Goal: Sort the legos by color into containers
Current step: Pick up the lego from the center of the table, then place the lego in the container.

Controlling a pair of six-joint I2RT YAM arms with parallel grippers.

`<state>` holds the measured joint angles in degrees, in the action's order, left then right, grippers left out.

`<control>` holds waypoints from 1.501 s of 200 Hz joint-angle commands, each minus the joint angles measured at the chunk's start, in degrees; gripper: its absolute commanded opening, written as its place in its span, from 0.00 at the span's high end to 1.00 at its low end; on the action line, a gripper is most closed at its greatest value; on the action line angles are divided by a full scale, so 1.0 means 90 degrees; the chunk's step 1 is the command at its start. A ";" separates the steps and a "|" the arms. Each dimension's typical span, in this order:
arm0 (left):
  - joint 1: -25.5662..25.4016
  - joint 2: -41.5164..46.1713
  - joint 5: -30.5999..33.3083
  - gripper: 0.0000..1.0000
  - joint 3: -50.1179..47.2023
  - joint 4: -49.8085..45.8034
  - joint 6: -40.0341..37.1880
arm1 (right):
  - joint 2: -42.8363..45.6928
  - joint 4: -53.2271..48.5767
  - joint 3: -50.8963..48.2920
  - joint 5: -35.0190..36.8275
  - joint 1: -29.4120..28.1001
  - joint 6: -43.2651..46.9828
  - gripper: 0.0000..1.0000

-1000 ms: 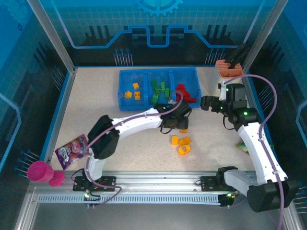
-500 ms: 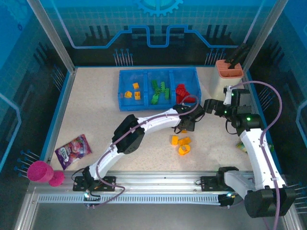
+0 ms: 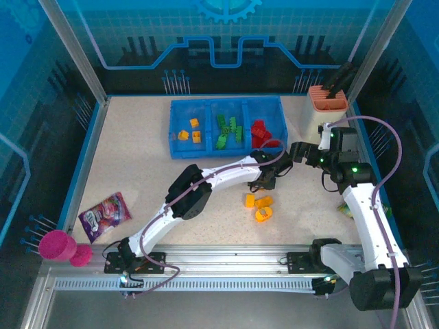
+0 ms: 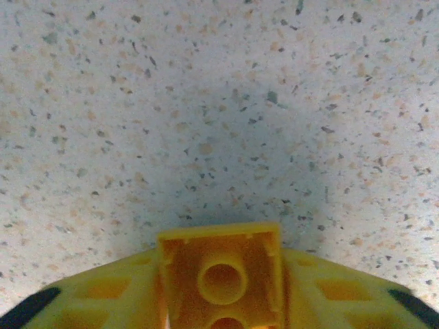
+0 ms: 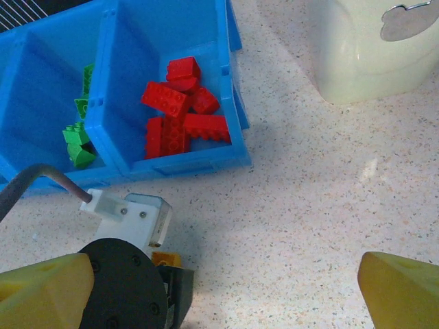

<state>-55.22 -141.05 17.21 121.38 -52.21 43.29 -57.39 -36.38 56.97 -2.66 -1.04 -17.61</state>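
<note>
My left gripper (image 3: 264, 181) is down at the table just below the blue tray (image 3: 206, 103). In the left wrist view it (image 4: 219, 301) is shut on an orange-yellow lego (image 4: 219, 274), whose hollow underside faces the camera between the yellow fingers (image 4: 103, 298). That brick (image 5: 167, 259) peeks out beside the left wrist in the right wrist view. My right gripper (image 3: 296, 151) (image 5: 226, 295) hangs open to the right of it, holding nothing. The containers hold orange legos (image 3: 188, 132), green legos (image 3: 228, 130) (image 5: 79, 133) and red legos (image 3: 260, 131) (image 5: 182, 116). Three loose orange legos (image 3: 259, 207) lie below.
A cream holder with an orange top (image 3: 324, 103) (image 5: 370, 48) stands right of the tray. A purple snack packet (image 3: 103, 214) and a pink cup (image 3: 58, 245) sit at the near left. Bare table lies left of the tray.
My left arm stretched further right, and its gripper closed on the orange-yellow lego. The right arm drew back a little toward the near side, still open.
</note>
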 commanded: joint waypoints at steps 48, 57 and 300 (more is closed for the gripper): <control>0.0252 0.1401 -0.0238 0.80 -0.1579 0.0182 -0.0242 | 0.0058 -0.0020 -0.0056 0.0078 0.0125 0.0062 0.00; 0.0368 0.1859 -0.0080 0.80 -0.1863 0.0200 -0.0318 | 0.0048 -0.0011 -0.0060 0.0069 0.0135 0.0061 0.00; 0.4513 0.0794 0.0302 0.84 -0.0607 0.1868 -0.1117 | -0.0622 -0.0501 0.0460 -0.1061 0.0154 -0.0033 0.00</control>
<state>-15.55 -129.78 22.35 109.82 -34.33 31.55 -63.94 -38.57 60.53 -10.44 -0.32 -18.81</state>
